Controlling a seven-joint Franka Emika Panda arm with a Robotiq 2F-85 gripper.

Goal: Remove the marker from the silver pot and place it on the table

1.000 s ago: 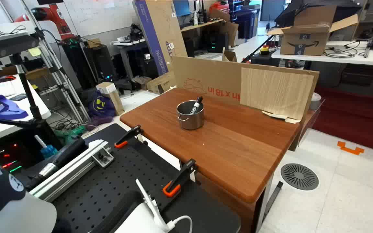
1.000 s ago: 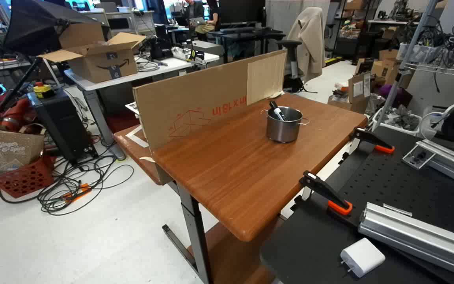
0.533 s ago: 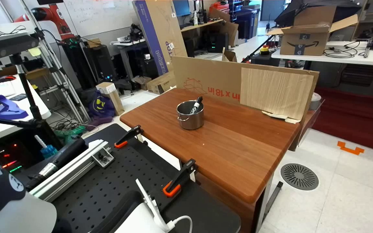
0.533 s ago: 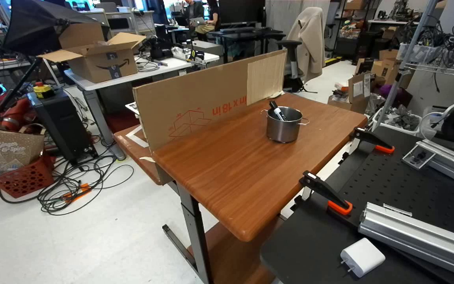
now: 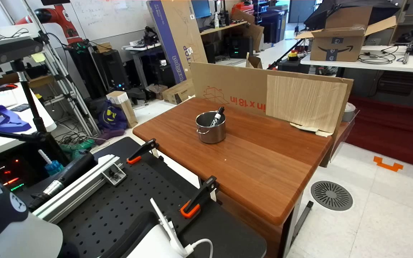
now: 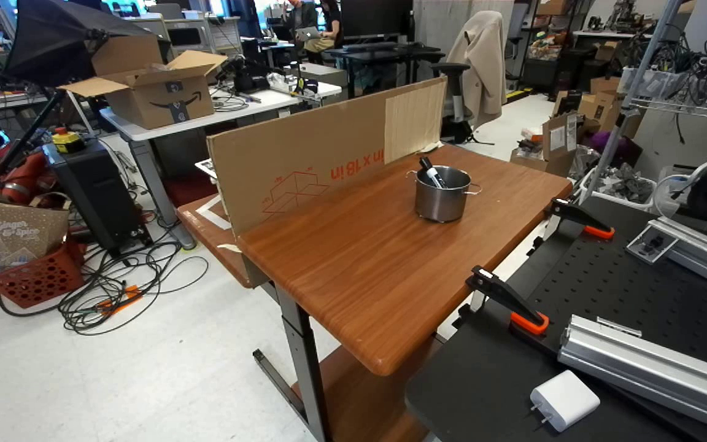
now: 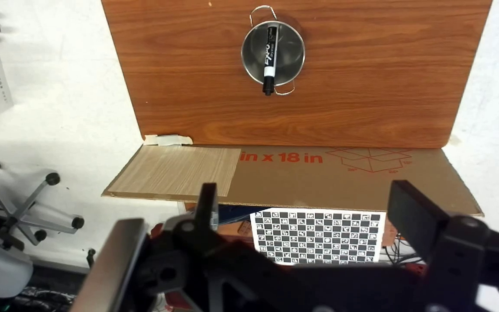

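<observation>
The marker is a black-and-white pen with a black cap. It leans inside the silver pot, cap end up and over the rim. It shows in both exterior views and in the wrist view. The silver pot stands upright on the table in both exterior views and the wrist view. The reddish-brown table shows in all views. My gripper is open and empty, its fingers wide apart. It is high up, apart from the pot, and out of both exterior views.
A cardboard panel stands upright along the table's far edge. The black perforated bench adjoins the near edge. Two black-and-orange clamps grip that side. The pot's wire handles stick out.
</observation>
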